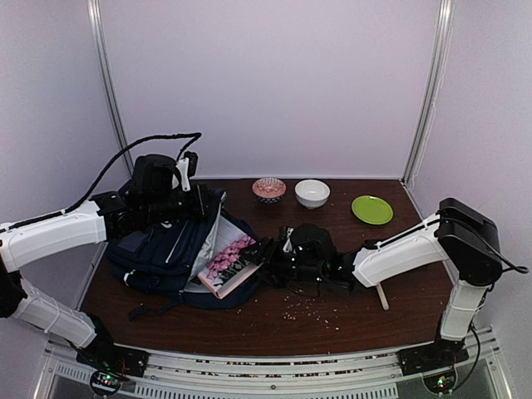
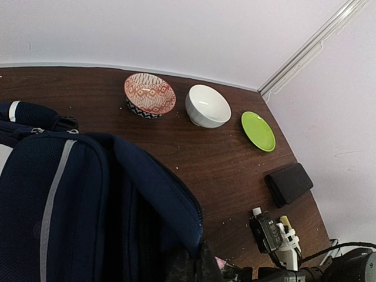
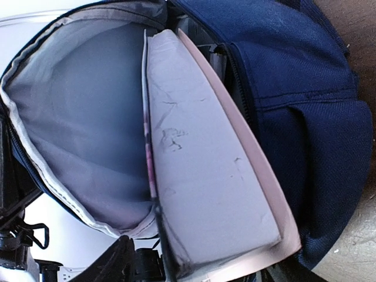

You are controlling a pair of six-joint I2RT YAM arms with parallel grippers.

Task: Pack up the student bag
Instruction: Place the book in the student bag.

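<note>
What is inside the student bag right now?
A book with a pink floral cover sits part-way in the student bag, in its open main compartment, near end sticking out. Beside it shows grey lining. The compartment's bottom is covered by book and fabric.

Navy bag [image 1: 163, 249], grey lining [image 3: 88, 117]; book [image 1: 229, 261] perhaps pink-flowered.

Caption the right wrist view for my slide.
Thick pink-covered book partway inside the open navy-blue fabric backpack, page edges facing the camera, grey lining alongside.
</note>
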